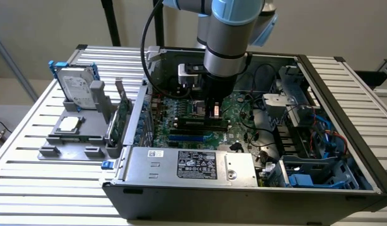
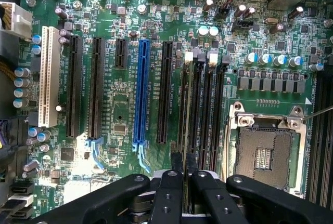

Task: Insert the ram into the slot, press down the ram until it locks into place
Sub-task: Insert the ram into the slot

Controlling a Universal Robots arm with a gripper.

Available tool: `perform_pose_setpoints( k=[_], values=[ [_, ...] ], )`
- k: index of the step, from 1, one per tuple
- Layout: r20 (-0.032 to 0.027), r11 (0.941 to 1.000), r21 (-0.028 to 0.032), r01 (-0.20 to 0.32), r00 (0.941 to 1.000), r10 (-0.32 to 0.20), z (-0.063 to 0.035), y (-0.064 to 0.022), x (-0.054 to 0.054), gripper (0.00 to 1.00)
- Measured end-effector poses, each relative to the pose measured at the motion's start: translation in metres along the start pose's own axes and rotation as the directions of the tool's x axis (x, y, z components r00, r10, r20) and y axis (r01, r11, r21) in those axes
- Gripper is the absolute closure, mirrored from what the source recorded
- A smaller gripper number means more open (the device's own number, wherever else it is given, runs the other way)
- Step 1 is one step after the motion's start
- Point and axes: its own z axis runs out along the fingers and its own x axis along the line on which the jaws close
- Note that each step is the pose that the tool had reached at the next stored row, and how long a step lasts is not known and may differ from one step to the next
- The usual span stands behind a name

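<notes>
While claw (image 2: 183,166) clasps it, ram (image 2: 184,104) stands edge-up in slot (image 2: 188,56) beneath.

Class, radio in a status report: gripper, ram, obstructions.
Gripper low over the black memory slots, beside the CPU socket. Ram: held or seated, cannot tell. No obstruction seen on slots.

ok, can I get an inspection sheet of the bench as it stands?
surface: slatted metal table bearing the open PC case.
job's things: ram seen edge-on in the end memory slot, beside the empty memory slots; locking not clear.
clutter: grey fixture tray holding a hard drive, a CPU and an expansion card.
grippers: claw low over the motherboard, in line with the ram.
cables: black cable hanging by the arm; black wires inside the case.
surroundings: plain wall, black post.
</notes>
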Motion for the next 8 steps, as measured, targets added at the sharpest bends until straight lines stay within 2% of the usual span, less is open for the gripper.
perform_pose_setpoints(
  k=[8],
  values=[
    [-0.0004,1.0,0.0,0.0,1.0,0.0,0.0025,-0.0002,-0.0006,0.87]
  ],
)
